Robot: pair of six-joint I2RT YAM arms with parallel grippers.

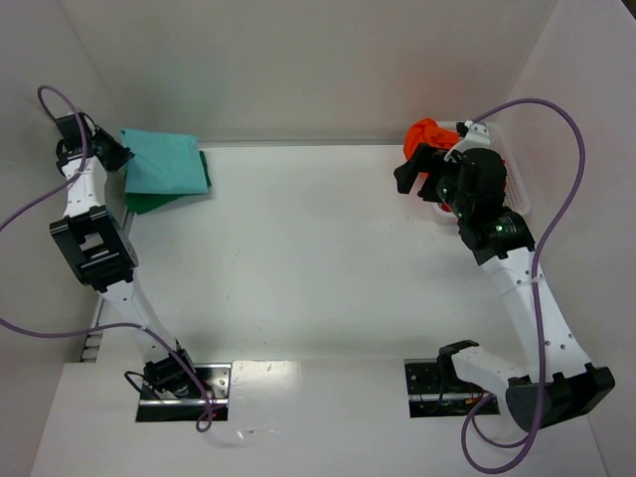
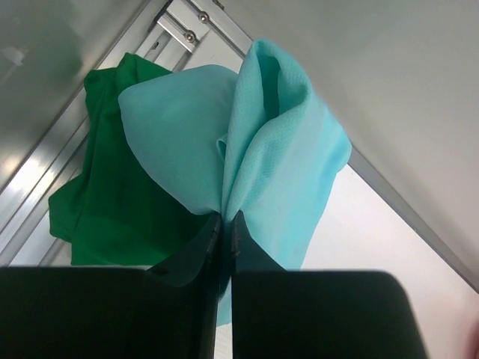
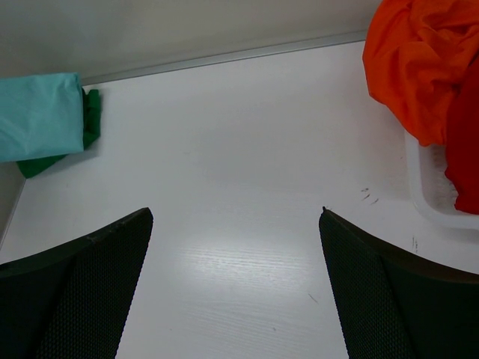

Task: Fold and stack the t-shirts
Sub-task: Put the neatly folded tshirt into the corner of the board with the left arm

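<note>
**Top view.** Both arm bases (image 1: 184, 383) sit at the near edge of the table (image 1: 318, 258). The left gripper (image 1: 107, 149) reaches the far left corner and touches the edge of the teal shirt (image 1: 164, 164). That shirt is over the green shirt (image 1: 149, 204), its left edge held up by the gripper, and the green shirt's near and right edges show from under it. The right gripper (image 1: 409, 177) is at the far right, just beside the orange shirt (image 1: 427, 134), which is heaped at the far end of the basket (image 1: 519, 189).

**Left wrist view.** The left gripper (image 2: 227, 218) is clamped on a pinch of the teal shirt (image 2: 284, 142), its jaws nearly touching. The cloth fans out from the fingertips. The green shirt (image 2: 105, 202) lies underneath, to the left.

**Right wrist view.** The right gripper (image 3: 236, 277) is spread wide and holds nothing, with bare table between its fingers (image 3: 82, 292). The orange shirt (image 3: 419, 60) hangs over the rim of the basket (image 3: 430, 191) at the right, and the red shirt lies inside. The teal shirt (image 3: 37, 116) over the green shirt (image 3: 91, 120) is well apart, at the far left.
</note>
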